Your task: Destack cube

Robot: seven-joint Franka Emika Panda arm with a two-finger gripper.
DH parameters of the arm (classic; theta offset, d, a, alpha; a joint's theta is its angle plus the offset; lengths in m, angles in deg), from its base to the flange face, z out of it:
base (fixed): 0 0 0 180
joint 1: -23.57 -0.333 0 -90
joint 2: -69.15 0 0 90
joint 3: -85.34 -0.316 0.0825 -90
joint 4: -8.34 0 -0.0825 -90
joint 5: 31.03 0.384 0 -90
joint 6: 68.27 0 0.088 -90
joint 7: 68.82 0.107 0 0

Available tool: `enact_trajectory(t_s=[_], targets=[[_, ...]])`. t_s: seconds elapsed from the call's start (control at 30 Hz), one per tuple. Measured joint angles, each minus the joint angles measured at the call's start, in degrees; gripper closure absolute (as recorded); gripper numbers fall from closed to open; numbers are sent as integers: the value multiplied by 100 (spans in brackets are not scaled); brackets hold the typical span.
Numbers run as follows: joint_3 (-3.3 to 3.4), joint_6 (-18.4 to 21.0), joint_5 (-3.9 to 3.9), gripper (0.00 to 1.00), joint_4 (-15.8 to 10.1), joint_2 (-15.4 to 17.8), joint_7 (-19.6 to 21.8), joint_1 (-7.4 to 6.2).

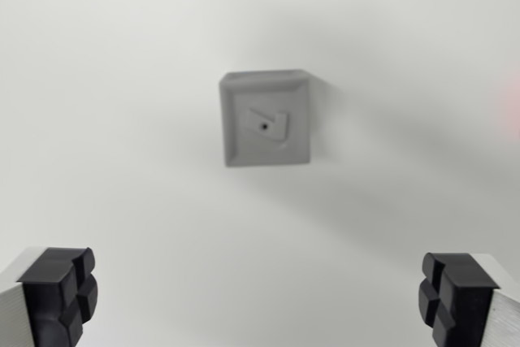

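Hanging high with its black, ridged rubber fingertips (61,294) spread wide and empty, the end effector (260,298) looks poised to descend over the cube (266,119), which sits apart from it on the white counter (122,79). Matte grey plastic, rounded edges, a recessed top; whether another cube lies beneath is unclear.

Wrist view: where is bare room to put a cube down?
Bare white surface lies all around the grey cube: left, right, above, and below, between it and the open end effector. Nowhere crowded; a faint pink blur touches the right edge.
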Motion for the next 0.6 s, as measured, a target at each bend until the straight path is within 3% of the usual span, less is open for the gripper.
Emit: enact_trajectory(t_s=[0.6], targets=[[1,1272,5,0,450,816,-4,-1]])
